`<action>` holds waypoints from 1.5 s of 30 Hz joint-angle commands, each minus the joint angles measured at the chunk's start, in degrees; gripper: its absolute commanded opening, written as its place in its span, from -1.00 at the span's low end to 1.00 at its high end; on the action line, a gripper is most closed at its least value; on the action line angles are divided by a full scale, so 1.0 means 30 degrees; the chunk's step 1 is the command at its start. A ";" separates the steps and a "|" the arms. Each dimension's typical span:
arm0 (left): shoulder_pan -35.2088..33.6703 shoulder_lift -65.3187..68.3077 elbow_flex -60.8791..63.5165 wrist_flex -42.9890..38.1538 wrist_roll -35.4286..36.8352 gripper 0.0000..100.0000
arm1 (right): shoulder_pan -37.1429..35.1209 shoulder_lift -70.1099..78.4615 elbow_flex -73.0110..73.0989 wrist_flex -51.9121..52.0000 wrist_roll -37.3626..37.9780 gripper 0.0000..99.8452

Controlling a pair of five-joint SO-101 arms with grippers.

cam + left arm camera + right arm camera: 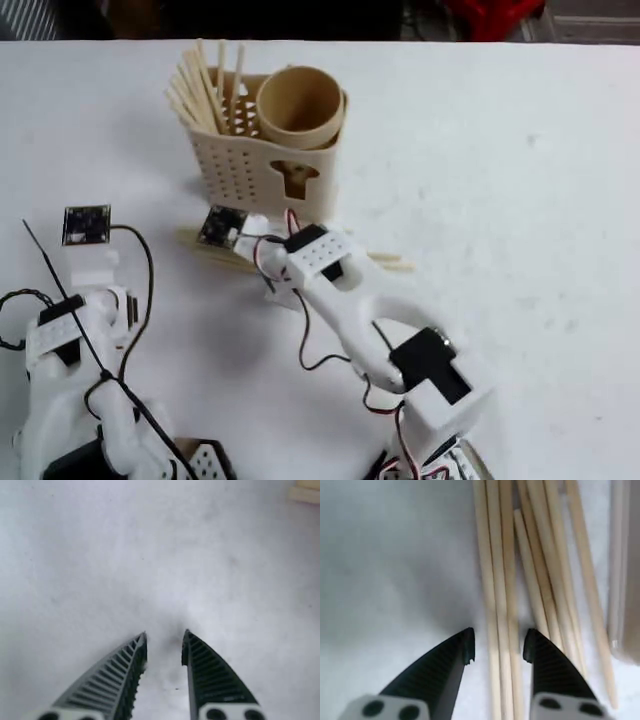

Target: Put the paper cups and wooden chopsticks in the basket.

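Note:
A cream plastic basket (265, 170) stands at the back of the table. It holds a paper cup (300, 105) and a bunch of wooden chopsticks (205, 90) leaning upright. Several more chopsticks (385, 262) lie flat on the table just in front of the basket. My right gripper (245, 245) is down over them. In the right wrist view it (498, 647) is open, its fingertips on either side of a few of the loose chopsticks (540, 570), with the basket wall (625, 570) beside them. My left gripper (164, 645) is open over bare table at the near left (88, 250).
The white table (520, 180) is bare to the right of the basket. Black and red cables (140, 290) trail around both arm bases at the near edge. A chopstick end (305, 492) shows at the corner of the left wrist view.

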 commanded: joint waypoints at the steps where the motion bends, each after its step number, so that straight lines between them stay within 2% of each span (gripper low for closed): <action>1: -0.0132 -0.0132 -0.0029 -0.0352 0.0205 -0.74 | 0.0190 -0.0044 -0.0674 0.0454 0.0205 -0.70; 5: -0.0132 -0.0132 -0.0029 -0.0352 0.0234 -0.74 | 0.0249 -0.0044 -0.0645 0.0542 0.0029 -0.99; 12: -0.0132 -0.0132 -0.0029 -0.0352 0.0234 -0.74 | 0.0249 -0.1128 -0.0234 0.1333 -0.0850 -0.97; 23: -0.0132 -0.0132 -0.0029 -0.0352 0.0234 -0.74 | 0.0396 -0.6432 0.1582 0.1890 -0.0938 -0.97; 29: -0.0132 -0.0132 -0.0029 -0.0352 0.0234 -0.74 | 0.1451 -1.0740 0.1758 0.1890 -0.3722 -0.97; 36: -0.0132 -0.0132 -0.0029 -0.0352 0.0234 -0.74 | 0.1363 -1.5253 0.1700 0.1890 -0.5216 -0.97; 40: -0.0132 -0.0132 -0.0029 -0.0352 0.0234 -0.74 | 0.0689 -1.7040 0.1114 0.0337 -0.6564 -0.97; 45: -0.0132 -0.0132 -0.0029 -0.0352 0.0234 -0.74 | -0.0220 -1.7480 -0.0205 -0.3883 -0.8322 -0.97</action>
